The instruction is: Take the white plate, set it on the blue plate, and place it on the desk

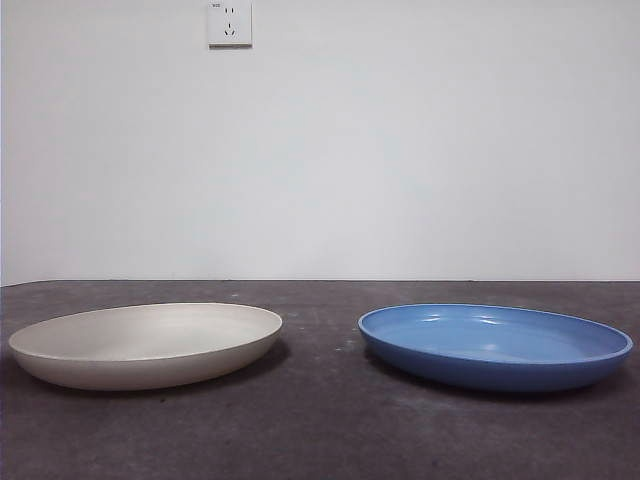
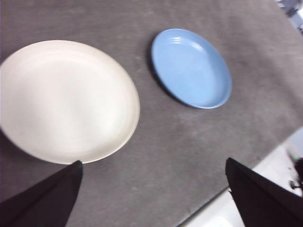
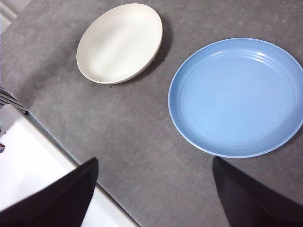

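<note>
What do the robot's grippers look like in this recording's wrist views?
Only the jaws show. The left gripper has two plain matte black jaws, wedge-shaped and tapering to points. The right gripper looks the same: two black tapered jaws. No cables, markings or labels are visible on either. The front view shows no arm.

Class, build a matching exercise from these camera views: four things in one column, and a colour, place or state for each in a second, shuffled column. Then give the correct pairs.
Column 1
1. white plate
2. blue plate
3. desk
4. left gripper

Column 2
A. dark grey and mottled, under both plates
B. glossy, empty, resting flat on the desk
C. open, above the desk's edge, holding nothing
D. matte cream, empty, apart from the other plate

Pairs: 1-D, 2-B, 3-A, 4-C
</note>
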